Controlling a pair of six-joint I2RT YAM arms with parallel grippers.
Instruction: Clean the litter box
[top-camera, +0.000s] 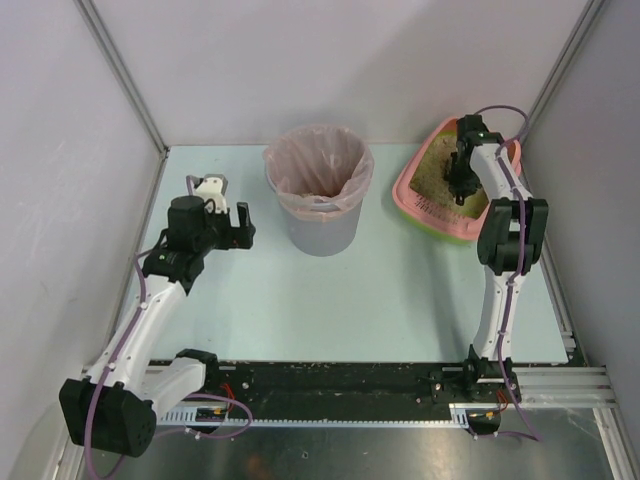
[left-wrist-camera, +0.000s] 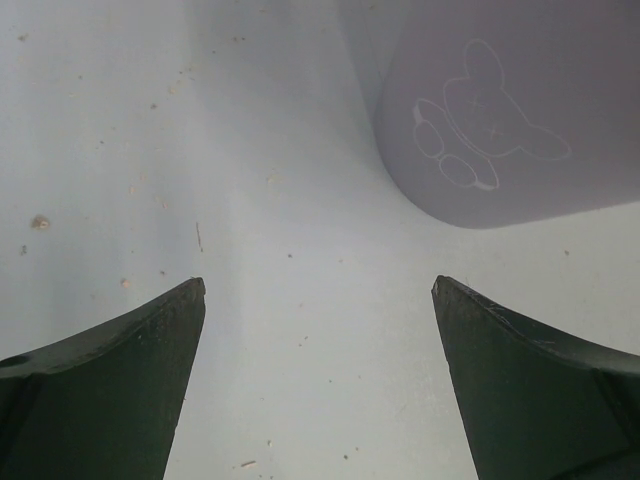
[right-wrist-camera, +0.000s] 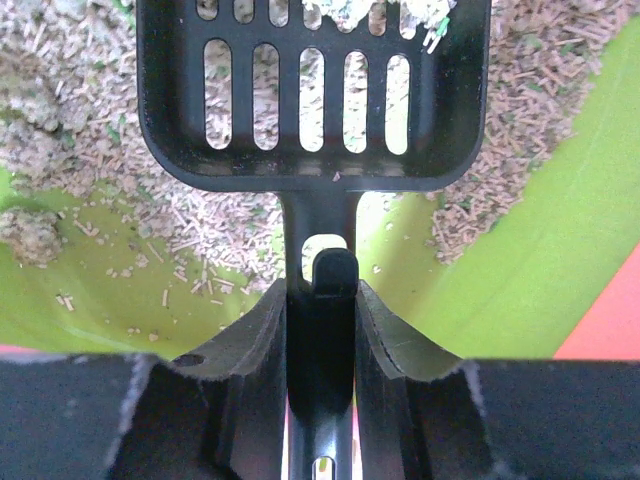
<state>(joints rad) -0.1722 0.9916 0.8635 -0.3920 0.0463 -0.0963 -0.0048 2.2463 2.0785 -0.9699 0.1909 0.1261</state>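
The litter box (top-camera: 425, 200), a pink tray with a green inner rim and beige granules, sits tilted at the back right. My right gripper (top-camera: 460, 180) is over it, shut on the handle of a black slotted scoop (right-wrist-camera: 312, 90). The scoop head hangs just above the granules (right-wrist-camera: 60, 110) and green floor (right-wrist-camera: 120, 290), with pale clumps in its far end. A litter clump (right-wrist-camera: 30, 235) lies at the left. My left gripper (top-camera: 240, 228) is open and empty, well above the table left of the grey bin (top-camera: 318, 190); its fingers (left-wrist-camera: 120, 370) stand wide apart.
The grey bin with a pinkish bag stands at the table's back centre; its wall with a bear outline (left-wrist-camera: 490, 120) fills the upper right of the left wrist view. Scattered crumbs lie on the pale table (left-wrist-camera: 280, 250). Grey walls close the sides and back.
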